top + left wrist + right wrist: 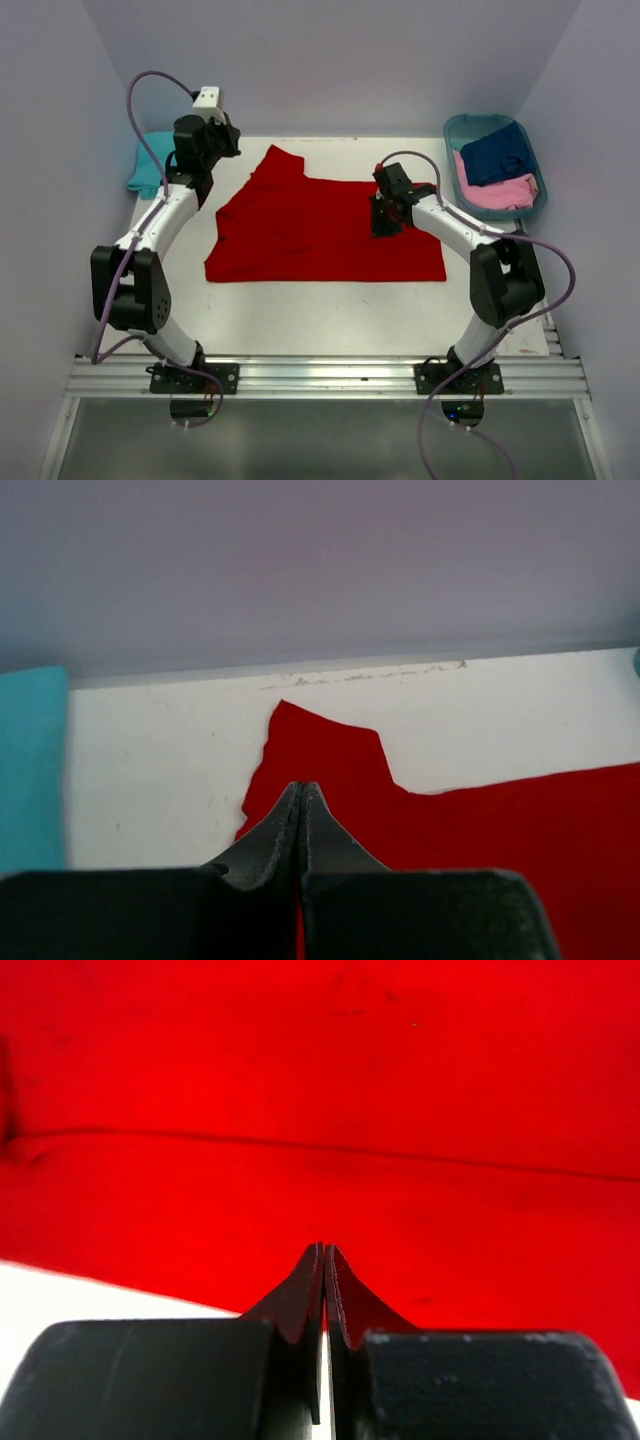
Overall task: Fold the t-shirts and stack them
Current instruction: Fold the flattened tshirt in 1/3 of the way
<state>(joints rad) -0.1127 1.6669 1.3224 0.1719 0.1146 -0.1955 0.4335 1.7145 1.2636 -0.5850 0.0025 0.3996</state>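
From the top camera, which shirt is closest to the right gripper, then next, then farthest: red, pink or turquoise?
From the right gripper:
1. red t-shirt, directly under it, in the middle.
2. pink t-shirt, in the basket on the right.
3. turquoise t-shirt, far off on the left side.

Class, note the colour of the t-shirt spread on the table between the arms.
The t-shirt is bright red, clearest in the top external view.

Under my arms, white table [330, 320] carries three things: red t-shirt [310, 225] spread flat across the middle with one sleeve pointing at the far wall, turquoise t-shirt [148, 175] folded at the far-left corner, teal basket [480, 118] at the far-right corner.
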